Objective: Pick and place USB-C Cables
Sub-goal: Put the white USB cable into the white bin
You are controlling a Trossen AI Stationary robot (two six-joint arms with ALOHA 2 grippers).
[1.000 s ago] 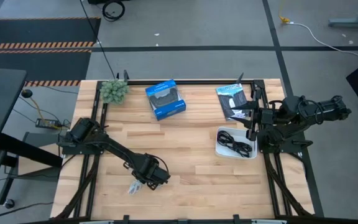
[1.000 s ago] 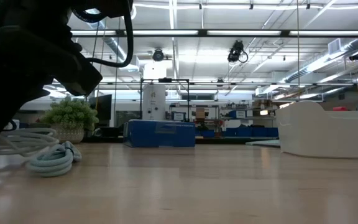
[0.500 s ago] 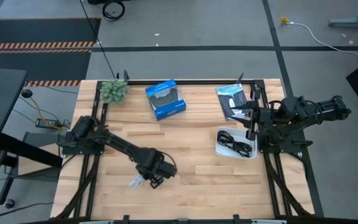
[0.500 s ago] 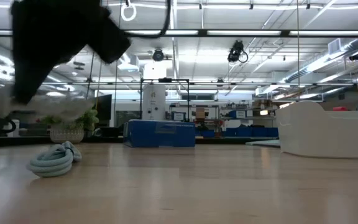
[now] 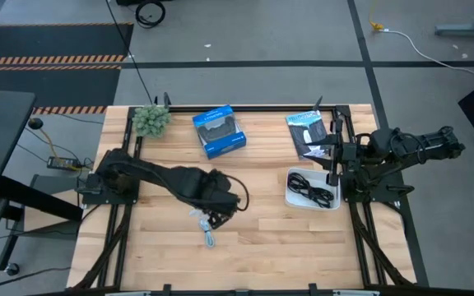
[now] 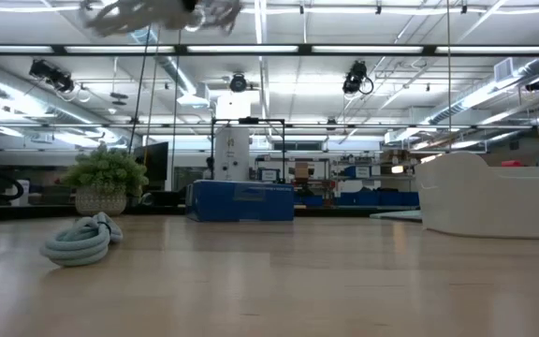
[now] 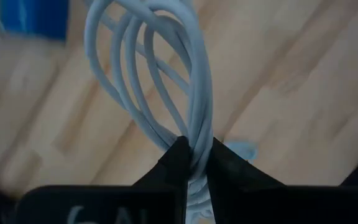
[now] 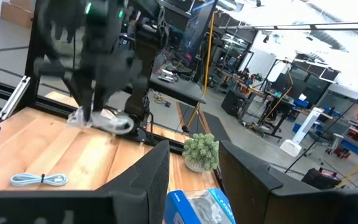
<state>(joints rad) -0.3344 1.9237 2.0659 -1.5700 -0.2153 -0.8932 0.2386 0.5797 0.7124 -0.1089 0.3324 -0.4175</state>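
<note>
Left gripper [image 7: 194, 163] lifts one white cable [image 7: 166, 74] above the counter [image 5: 270, 247]; two more cables lie below.

The left fingers [image 7: 174, 163] are pinched tight on the white cable's folded loops, which hang clear of the wood near the counter's middle. One pale blue-grey cable [image 5: 210, 238] lies coiled on the counter just beside the raised gripper, seen also in the low view [image 6: 80, 240]. One black cable rests bundled in the one white tray [image 5: 291, 197] at the counter's right side. The right gripper [image 8: 194, 186] waits near the tray, its fingers partly apart and holding nothing. Along the far edge stand one plant [image 5: 151, 120], one blue box [image 5: 219, 131] and one dark packet [image 5: 307, 131].
</note>
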